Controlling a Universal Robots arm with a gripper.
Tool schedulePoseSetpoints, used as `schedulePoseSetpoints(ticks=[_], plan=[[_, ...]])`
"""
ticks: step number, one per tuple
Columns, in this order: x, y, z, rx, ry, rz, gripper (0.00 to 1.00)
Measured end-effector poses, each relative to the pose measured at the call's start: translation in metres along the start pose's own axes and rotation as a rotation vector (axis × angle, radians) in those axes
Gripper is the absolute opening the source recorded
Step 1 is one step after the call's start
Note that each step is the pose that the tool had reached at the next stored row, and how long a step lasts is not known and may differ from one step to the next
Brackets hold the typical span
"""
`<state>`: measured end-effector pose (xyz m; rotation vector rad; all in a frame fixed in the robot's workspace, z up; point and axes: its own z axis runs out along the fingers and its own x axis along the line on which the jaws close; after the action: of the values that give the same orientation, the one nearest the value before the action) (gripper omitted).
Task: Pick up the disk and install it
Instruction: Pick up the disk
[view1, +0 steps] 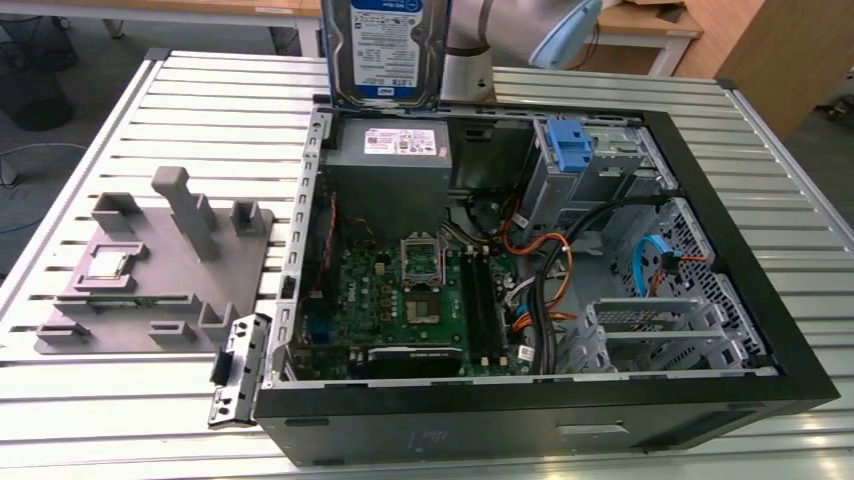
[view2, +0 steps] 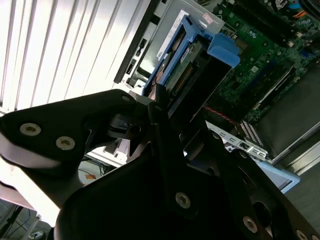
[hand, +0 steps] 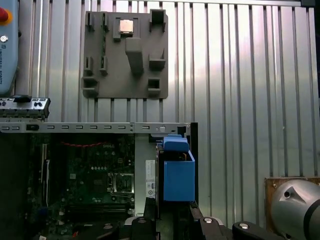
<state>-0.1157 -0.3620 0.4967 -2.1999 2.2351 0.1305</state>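
The disk (view1: 387, 50), a silver hard drive with a white-and-blue label in a blue carrier frame, hangs upright above the far corner of the open computer case (view1: 747, 250), towards the exterior view's left. In both wrist views my gripper (view2: 177, 112) (hand: 170, 207) is shut on the disk (view2: 187, 75) (hand: 178, 172), its black fingers (view2: 159, 107) clamping the two flat faces. The carrier's blue tab points away from the gripper, towards the case interior. The disk is above the power supply (view1: 400, 148).
The case lies open on a slatted metal table (view1: 200, 110), showing the motherboard (view1: 414, 290), cables, a blue-tabbed bay (view1: 571, 148) and metal drive cages (view1: 667, 330). A grey fixture plate (view1: 147, 270) with a small processor chip (hand: 125, 26) lies beside the case.
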Motion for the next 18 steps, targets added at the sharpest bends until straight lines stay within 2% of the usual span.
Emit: schedulePoseSetpoints(ticks=[4, 11, 18], plan=[[-0.0002, -0.0097, -0.0005, 0.0, 0.0001, 0.0, 0.35], [0.0, -0.0105, -0.0005, 0.0, 0.0, 0.0, 0.35], [0.0047, -0.0114, -0.0008, 0.0, 0.0, 0.0, 0.35]])
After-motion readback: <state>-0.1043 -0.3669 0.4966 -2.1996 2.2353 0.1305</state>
